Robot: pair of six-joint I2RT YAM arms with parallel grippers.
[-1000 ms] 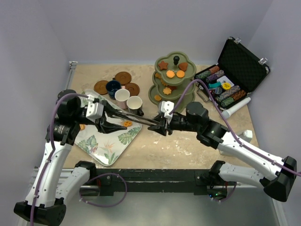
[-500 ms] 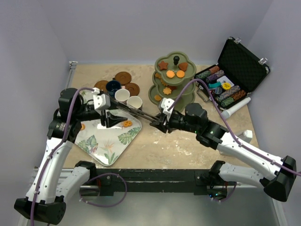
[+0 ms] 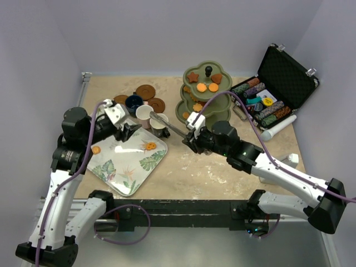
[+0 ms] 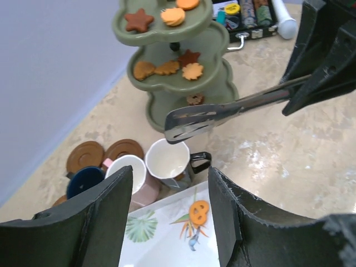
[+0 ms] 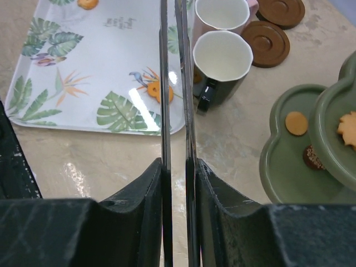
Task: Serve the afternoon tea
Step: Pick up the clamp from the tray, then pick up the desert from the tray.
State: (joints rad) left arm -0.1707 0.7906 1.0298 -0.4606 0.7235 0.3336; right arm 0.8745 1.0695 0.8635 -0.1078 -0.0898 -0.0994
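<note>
Steel tongs [image 4: 233,105] clamped in the narrowed right end effector [image 5: 179,181], long axis toward 10 o'clock in the overhead view, blades close together with nothing visible between them. Tips over the cream cup [image 3: 159,121]; height above it hard to judge. Beyond, along the same line: pinkish-white cup [image 3: 144,113], navy cup [image 3: 133,102], brown saucers [image 3: 146,90]. At roughly 9 o'clock from that end effector, just beside the tong line: orange biscuit [image 3: 149,146] on the leaf-patterned tray [image 3: 128,175], probably the next pick. Calls for a swing of the tips down and left, clear of the cream cup's handle. Left end effector [image 3: 127,132] wide and empty above the tray's far edge, near the tong tips, a possible obstruction. Second biscuit [image 3: 95,149] at the tray's 9 o'clock rim. Olive-green stand [image 4: 125,30] at 12 o'clock from the right end effector, biscuits on every tier. Poker chip case [image 3: 283,69] at 2 o'clock on the desk, well apart.
</note>
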